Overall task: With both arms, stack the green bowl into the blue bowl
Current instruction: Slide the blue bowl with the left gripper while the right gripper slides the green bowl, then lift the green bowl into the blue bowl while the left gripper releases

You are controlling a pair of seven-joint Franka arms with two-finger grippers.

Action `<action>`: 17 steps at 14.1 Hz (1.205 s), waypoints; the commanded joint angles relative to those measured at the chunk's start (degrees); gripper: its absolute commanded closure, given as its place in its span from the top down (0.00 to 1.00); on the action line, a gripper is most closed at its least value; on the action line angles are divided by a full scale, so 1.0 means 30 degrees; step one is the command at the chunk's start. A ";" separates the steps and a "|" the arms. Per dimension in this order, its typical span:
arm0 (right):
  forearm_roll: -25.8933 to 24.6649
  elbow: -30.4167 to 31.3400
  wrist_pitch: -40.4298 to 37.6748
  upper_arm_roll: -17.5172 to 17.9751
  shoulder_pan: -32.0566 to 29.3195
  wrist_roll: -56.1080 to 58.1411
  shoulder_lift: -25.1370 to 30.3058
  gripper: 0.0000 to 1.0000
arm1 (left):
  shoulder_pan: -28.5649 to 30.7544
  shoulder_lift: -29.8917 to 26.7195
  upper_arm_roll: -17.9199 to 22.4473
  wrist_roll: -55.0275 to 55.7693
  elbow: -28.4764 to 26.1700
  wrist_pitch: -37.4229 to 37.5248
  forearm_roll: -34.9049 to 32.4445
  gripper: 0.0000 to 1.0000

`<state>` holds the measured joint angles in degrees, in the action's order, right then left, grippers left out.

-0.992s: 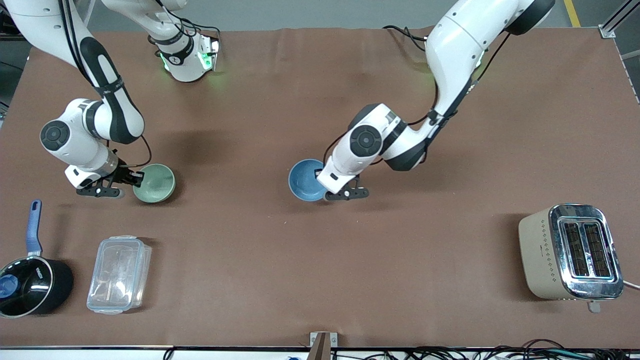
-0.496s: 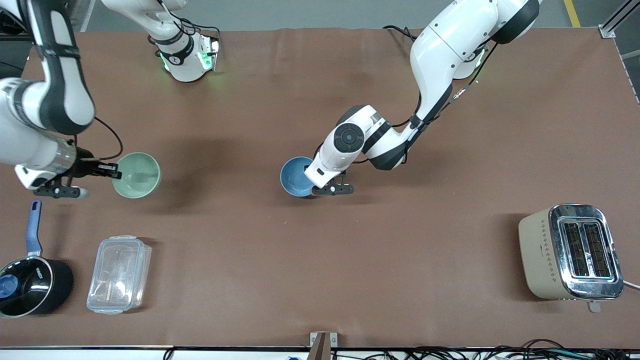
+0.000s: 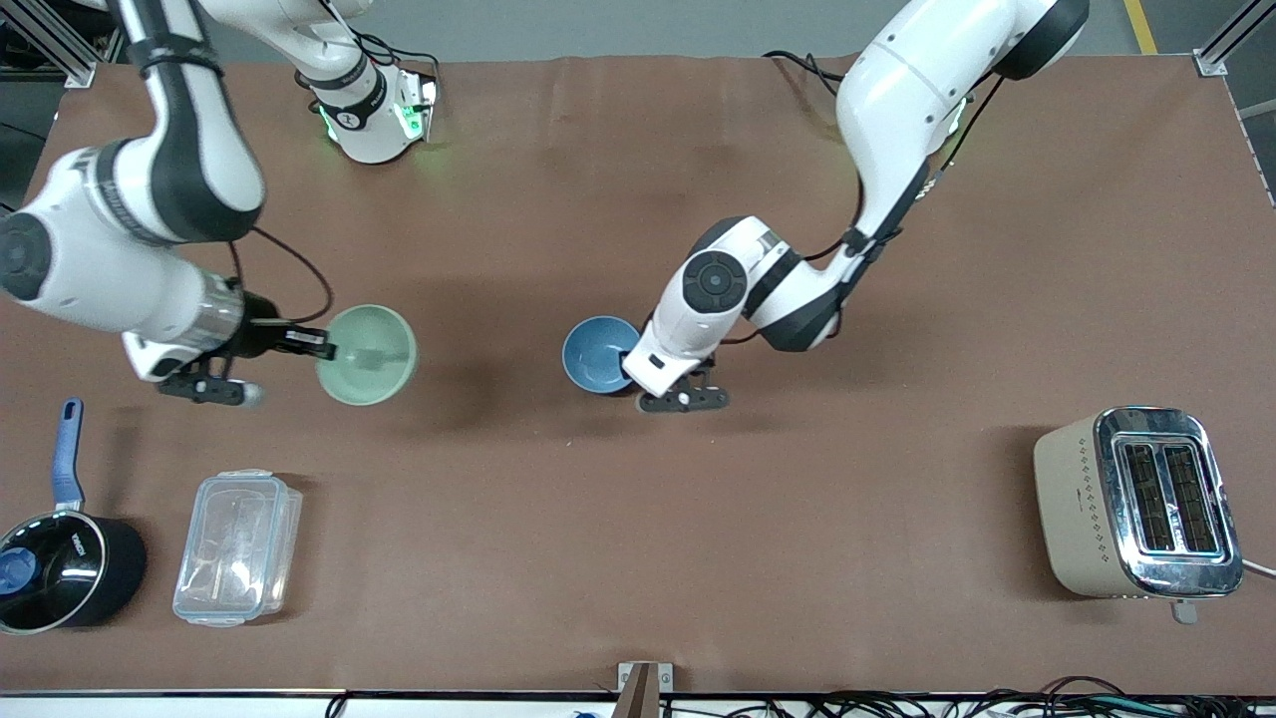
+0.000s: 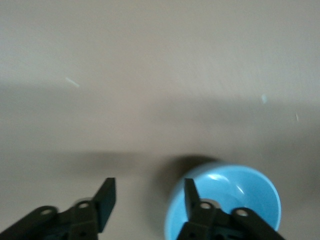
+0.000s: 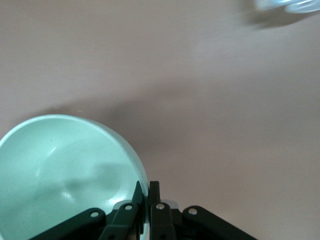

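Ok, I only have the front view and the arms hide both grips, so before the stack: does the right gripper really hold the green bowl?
Observer: Yes. The right wrist view shows the right gripper shut on the green bowl at its rim, one finger inside and one outside.
Operator: And the left one on the blue bowl?
Observer: Not clamped. In the left wrist view the left gripper is open. The rim of the blue bowl lies between its fingers with a wide gap: one finger is over the bowl's inside, the other outside it over the table.
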<state>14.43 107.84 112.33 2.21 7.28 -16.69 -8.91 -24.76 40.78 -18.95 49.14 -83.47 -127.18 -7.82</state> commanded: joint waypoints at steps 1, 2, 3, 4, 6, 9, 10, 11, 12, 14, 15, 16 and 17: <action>0.0113 -0.1054 0.1485 0.1428 0.1373 -0.4439 -0.1213 0.00 | 0.0368 -0.2073 0.1477 -0.0061 0.1512 0.3887 -0.0790 1.00; 0.0025 -0.1288 0.2306 0.1432 0.2426 -0.5964 -0.1682 0.00 | 0.0951 -0.2833 0.1860 -0.0468 0.1544 0.4391 -0.0821 1.00; -0.0063 -0.1638 0.3155 0.1432 0.3625 -0.7632 -0.2267 0.00 | 0.1682 -0.3508 0.1893 -0.0907 0.1545 0.4483 -0.0908 1.00; -0.0151 -0.2076 0.3715 0.1403 0.4420 -0.8867 -0.2853 0.00 | 0.2588 -0.4210 0.1893 -0.1289 0.1545 0.4774 -0.0909 1.00; -0.1462 -0.2520 0.4012 0.1431 0.5625 -1.0979 -0.3531 0.00 | 0.4170 -0.5529 0.1864 -0.1468 0.1545 0.6088 -0.0793 1.00; -0.2465 -0.1647 0.4771 0.1403 0.7002 -1.2714 -0.3650 0.00 | 0.6344 -0.6821 0.1658 -0.4093 0.2010 0.8198 -0.0324 1.00; -0.2495 -0.1032 0.5442 0.1402 0.7180 -1.3007 -0.3650 0.00 | 0.6986 -0.7289 0.1688 -0.5497 0.2158 0.8958 -0.0323 1.00; -0.2727 -0.0127 0.6551 0.1402 0.7530 -1.3532 -0.3650 0.00 | 0.7572 -0.7816 0.1601 -0.6903 0.2160 0.9314 -0.0294 1.00; -0.2962 0.0723 0.7693 0.1402 0.7795 -1.3886 -0.3650 0.00 | 0.7955 -0.8343 0.1600 -0.8542 0.2160 0.9608 -0.0120 1.00; -0.2993 0.2276 0.9775 0.1431 0.8205 -1.4298 -0.3679 0.00 | 0.8832 -0.8990 0.1659 -1.2317 0.2160 1.0455 0.0145 1.00; -0.3022 0.2748 1.0075 0.1403 0.8382 -1.4444 -0.3679 0.00 | 0.9186 -0.9254 0.1688 -1.4136 0.2160 1.0895 0.0378 1.00; -0.3023 0.2956 1.0078 0.1402 0.8354 -1.4446 -0.3679 0.00 | 0.9363 -0.9402 0.1746 -1.5372 0.2160 1.1103 0.0409 1.00; -0.3023 0.2958 1.0078 0.1402 0.8238 -1.4446 -0.3679 0.00 | 0.9423 -0.9519 0.1747 -1.5674 0.2160 1.1163 0.0496 1.00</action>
<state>6.37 114.90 141.81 6.85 31.96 -58.44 -21.48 2.79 13.36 -13.46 6.59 -76.46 -94.71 -7.46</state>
